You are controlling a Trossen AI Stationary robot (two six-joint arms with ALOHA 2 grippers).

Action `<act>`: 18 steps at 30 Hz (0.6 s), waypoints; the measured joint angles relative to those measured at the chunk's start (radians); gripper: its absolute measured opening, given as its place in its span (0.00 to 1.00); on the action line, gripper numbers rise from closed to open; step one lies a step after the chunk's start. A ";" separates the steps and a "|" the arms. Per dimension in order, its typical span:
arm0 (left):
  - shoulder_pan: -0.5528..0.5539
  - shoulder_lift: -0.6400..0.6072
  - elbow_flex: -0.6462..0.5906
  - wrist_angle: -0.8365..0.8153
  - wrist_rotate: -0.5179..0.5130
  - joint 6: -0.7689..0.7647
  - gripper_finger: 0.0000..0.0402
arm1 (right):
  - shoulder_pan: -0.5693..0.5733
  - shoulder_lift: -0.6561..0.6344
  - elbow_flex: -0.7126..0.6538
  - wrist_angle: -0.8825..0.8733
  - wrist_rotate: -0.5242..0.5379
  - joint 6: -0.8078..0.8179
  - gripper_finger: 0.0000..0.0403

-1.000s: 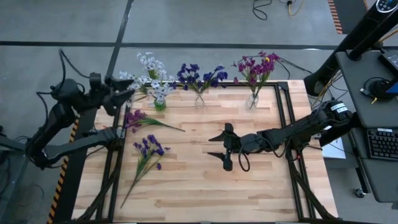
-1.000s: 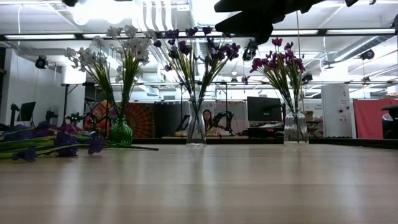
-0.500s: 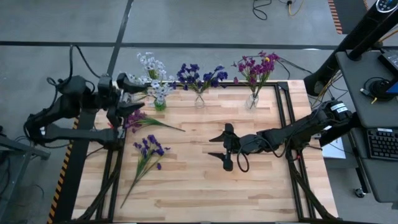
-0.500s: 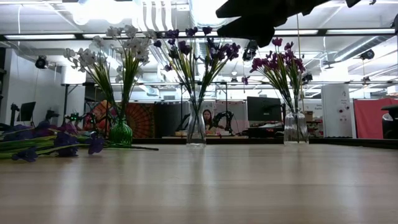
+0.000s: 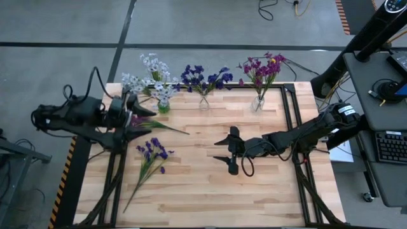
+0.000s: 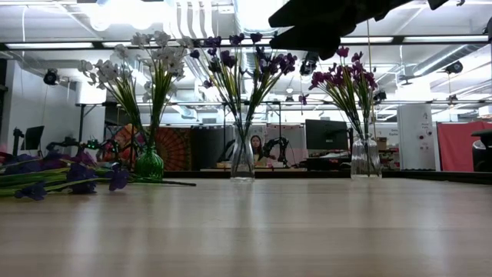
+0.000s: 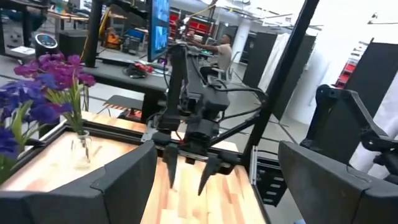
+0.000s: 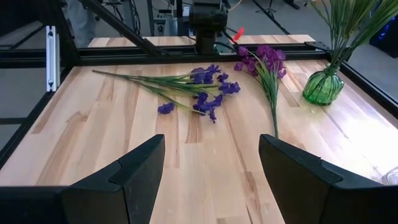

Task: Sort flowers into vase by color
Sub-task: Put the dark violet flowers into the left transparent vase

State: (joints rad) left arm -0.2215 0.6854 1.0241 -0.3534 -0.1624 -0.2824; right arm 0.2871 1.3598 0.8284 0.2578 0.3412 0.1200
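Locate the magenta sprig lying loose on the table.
In the high view, the magenta sprig lies at the table's left side, just below the green vase, with the left gripper over its blossoms.

Robotics lab, monitors [image 6: 325, 135], ceiling strip lights [image 6: 419, 38]

The left pincer [image 7: 211, 180], fingers spread, faces the right pincer [image 7: 188, 169] beside purple flowers [image 7: 59, 78].

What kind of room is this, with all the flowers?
Probably a robotics lab or workshop. Two dark robot arms work at a wooden table, monitors sit on desks behind, and exposed pipes run across the ceiling.
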 joint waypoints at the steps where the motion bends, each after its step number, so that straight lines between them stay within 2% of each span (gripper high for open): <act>1: -0.031 0.004 0.000 0.004 -0.029 -0.002 0.79 | 0.000 0.000 0.000 0.000 0.000 0.000 0.63; 9: -0.251 0.061 -0.001 -0.002 -0.218 -0.051 0.79 | 0.000 0.000 0.000 0.000 0.000 0.000 0.63; 14: -0.360 0.110 -0.001 -0.009 -0.251 -0.109 0.79 | 0.000 0.000 0.000 -0.013 0.000 0.002 0.63; 18: -0.427 0.153 0.019 -0.134 -0.335 -0.243 0.79 | 0.000 0.000 0.000 -0.027 0.000 0.003 0.63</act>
State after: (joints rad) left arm -0.6486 0.8386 1.0430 -0.4875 -0.4976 -0.5252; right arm 0.2874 1.3598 0.8284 0.2305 0.3412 0.1234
